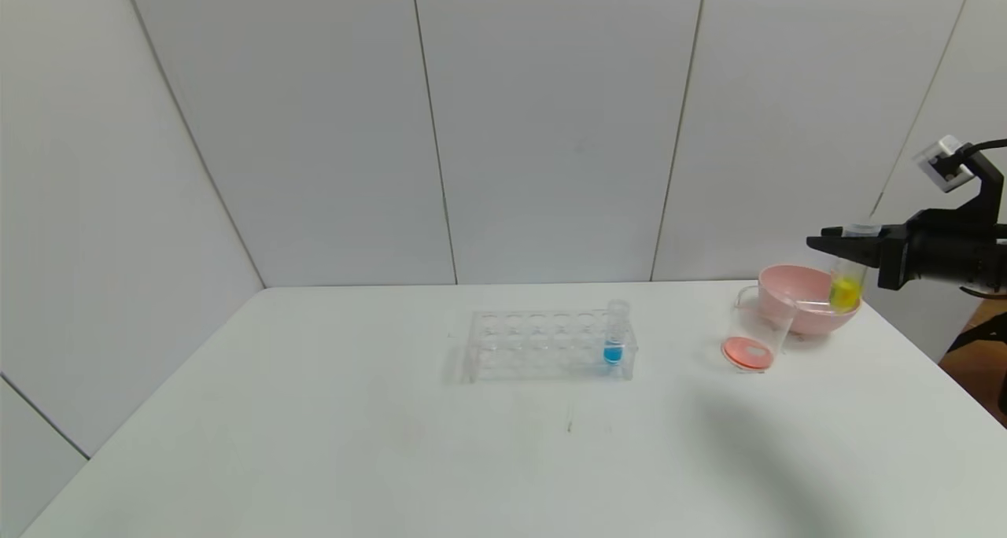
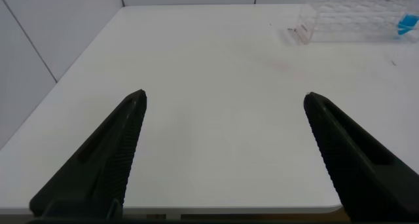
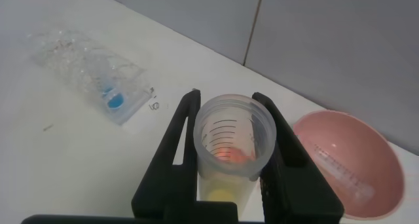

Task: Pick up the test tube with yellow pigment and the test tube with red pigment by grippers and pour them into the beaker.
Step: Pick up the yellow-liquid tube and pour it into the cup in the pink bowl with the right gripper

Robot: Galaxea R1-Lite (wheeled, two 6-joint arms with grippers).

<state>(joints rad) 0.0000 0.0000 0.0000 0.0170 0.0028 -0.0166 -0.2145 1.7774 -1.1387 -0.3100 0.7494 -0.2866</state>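
My right gripper [image 1: 820, 243] is shut on the test tube with yellow pigment [image 1: 846, 286] just below its rim. It holds the tube upright in the air, over the far right of the table, to the right of and above the beaker [image 1: 757, 329]. The beaker stands on the table with red-orange liquid at its bottom. In the right wrist view the gripper [image 3: 226, 95] clasps the tube [image 3: 234, 129], yellow at its bottom. No tube holding red liquid shows. My left gripper [image 2: 226, 96] is open and empty above the table's near left part.
A pink bowl [image 1: 787, 282] stands behind the beaker, with a clear empty tube [image 3: 340, 166] lying in it. A clear rack [image 1: 543, 348] at the table's middle holds one tube with blue liquid [image 1: 614, 335]. The table's right edge is close.
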